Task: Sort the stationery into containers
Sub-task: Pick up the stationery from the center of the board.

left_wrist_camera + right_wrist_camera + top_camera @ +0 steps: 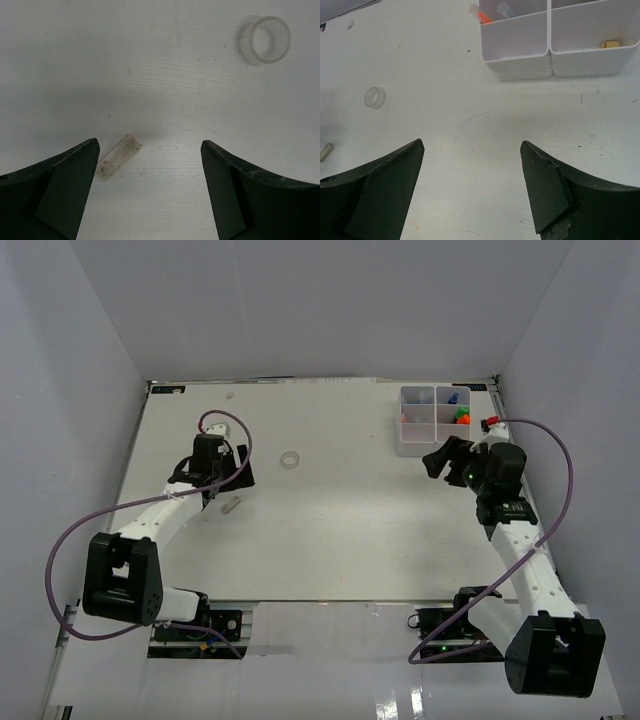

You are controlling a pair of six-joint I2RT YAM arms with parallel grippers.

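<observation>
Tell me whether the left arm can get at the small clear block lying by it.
Probably yes. The left gripper is open right above the block, which lies uncovered between its jaws, off to one side; the tape ring sits well apart.

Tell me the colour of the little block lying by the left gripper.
Pale, translucent block, dark-speckled; left wrist view shows it best.

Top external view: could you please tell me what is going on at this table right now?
Two robot arms are sorting stationery into white divided plastic organiser boxes, which are already partly filled. The left gripper is open over a small pale translucent block, which lies ungripped on the table. A clear tape ring lies loose nearby. The right gripper is open and empty, near the boxes.
</observation>
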